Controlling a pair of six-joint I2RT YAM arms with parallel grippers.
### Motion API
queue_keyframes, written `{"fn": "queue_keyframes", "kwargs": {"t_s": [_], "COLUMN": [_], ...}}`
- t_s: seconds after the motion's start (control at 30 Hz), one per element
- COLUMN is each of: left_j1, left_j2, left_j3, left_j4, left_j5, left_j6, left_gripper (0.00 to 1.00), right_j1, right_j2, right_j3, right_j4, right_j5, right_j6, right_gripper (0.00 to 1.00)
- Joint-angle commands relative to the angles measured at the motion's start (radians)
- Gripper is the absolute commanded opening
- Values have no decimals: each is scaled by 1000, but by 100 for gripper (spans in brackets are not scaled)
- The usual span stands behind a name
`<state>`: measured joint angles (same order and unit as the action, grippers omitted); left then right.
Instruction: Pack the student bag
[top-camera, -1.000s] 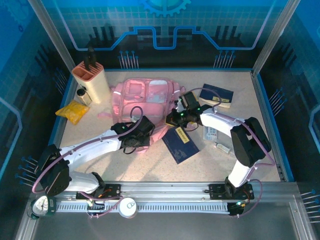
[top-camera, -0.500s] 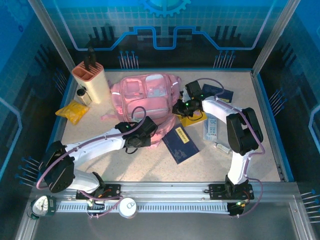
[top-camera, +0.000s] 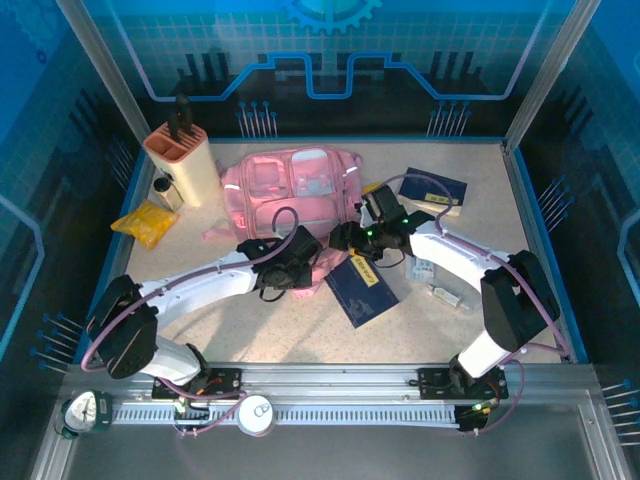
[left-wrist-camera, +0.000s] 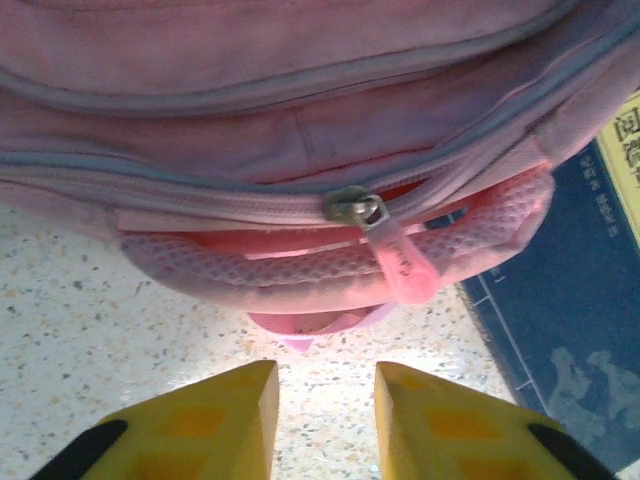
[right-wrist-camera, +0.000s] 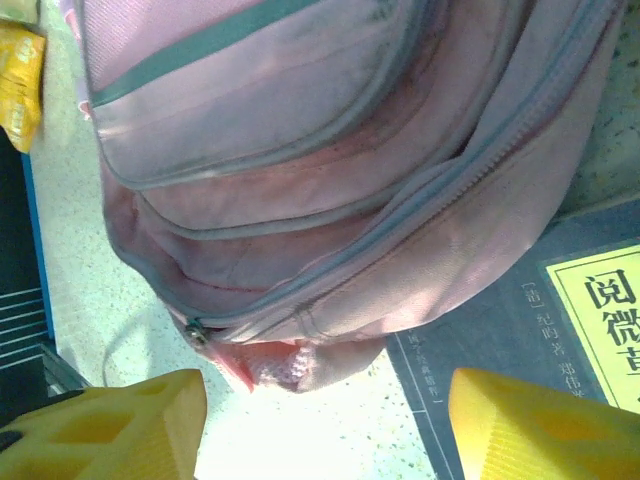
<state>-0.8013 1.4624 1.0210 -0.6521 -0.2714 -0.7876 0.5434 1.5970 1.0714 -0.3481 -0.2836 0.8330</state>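
The soft pink fabric backpack (top-camera: 290, 190) lies zipped mid-way across the tabletop (top-camera: 300, 335); the left hand (left-wrist-camera: 325, 378), narrowly parted, and right hand (right-wrist-camera: 325, 392), wide apart, hold nothing, so best pinch the pink zip tab (left-wrist-camera: 402, 262) squarely, the other bracing.

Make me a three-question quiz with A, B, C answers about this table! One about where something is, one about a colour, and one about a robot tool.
1. Where is the yellow packet?
A) left of the bag
B) on top of the bag
C) in a tool

2. What colour is the bag?
A) green
B) pink
C) black

3. The left tool is:
A) shut on the zip pull
B) open and empty
C) shut on a book

Answers:
1 A: it lies well to the bag's left.
2 B: its fabric is pink all over.
3 B: its jaws stand apart, with nothing between them.
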Motion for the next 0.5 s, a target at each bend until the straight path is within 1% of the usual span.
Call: {"fn": "queue_keyframes", "kwargs": {"t_s": [0.0, 0.07, 0.17, 0.23, 0.37, 0.47], "left_j1": [2, 2, 2, 1, 2, 1], "left_j2": [70, 110, 157, 196, 265, 281], "left_j3": [70, 98, 132, 167, 195, 193], "left_j4": [3, 5, 7, -8, -47, -59], "left_j5": [4, 6, -21, -21, -78, -124], "left_j6": [-12, -20, -29, -26, -73, -102], "left_gripper": [38, 45, 49, 50, 51, 46], "right_j1": [5, 4, -1, -6, -8, -11], "right_j2": [11, 17, 13, 9, 10, 15], "right_j3": [-27, -26, -43, -52, -71, -81], "right_j4": [56, 49, 76, 84, 117, 136], "right_j5": [37, 56, 60, 67, 52, 47], "right_j6": [88, 92, 105, 109, 119, 123], "right_gripper": [67, 68, 69, 69, 70, 70]}}
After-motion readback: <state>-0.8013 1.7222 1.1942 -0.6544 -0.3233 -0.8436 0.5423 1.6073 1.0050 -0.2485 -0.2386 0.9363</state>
